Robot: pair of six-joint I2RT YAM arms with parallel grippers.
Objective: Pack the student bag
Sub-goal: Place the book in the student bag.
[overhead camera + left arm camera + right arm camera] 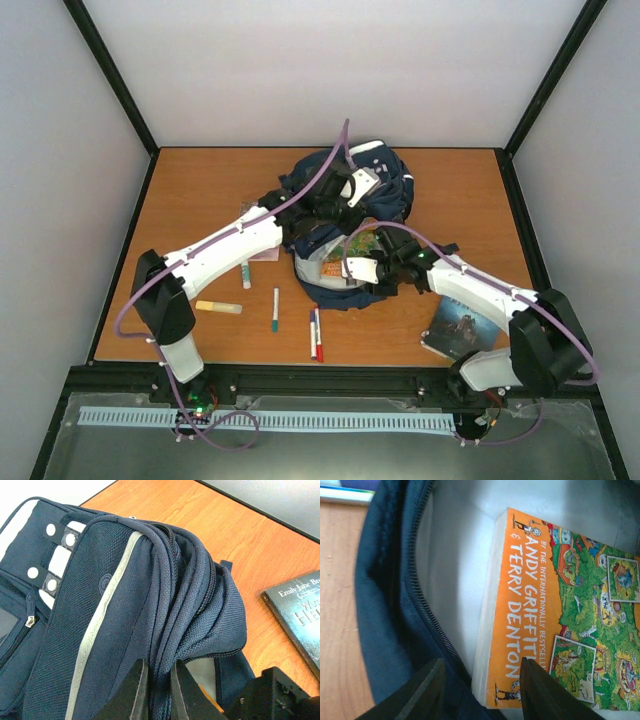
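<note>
while pens [315, 335] and a dark book [460, 325] wait on the tabletop [200, 190], the right gripper [480, 680] hangs with jaws apart over an orange book [560, 605] lying inside the student bag [125, 605] mid-tabletop; beyond, the left gripper [159, 685] pinches its rim, likely keeping the mouth open.

The student bag [125, 605] fills the left and centre of the frame. It is navy mesh fabric with one pale stripe down the front panel and zip tracks curving over the top. At upper left, a dark strap [60, 534] with white studs [50, 529] crosses a white patch. At bottom centre, the left gripper [159, 666] is pinched on a fold of the bag's fabric, jaws nearly together. At the right edge, a dark book [300, 615] with white lettering lies flat on the wooden table [240, 535], apart from the bag.
</note>
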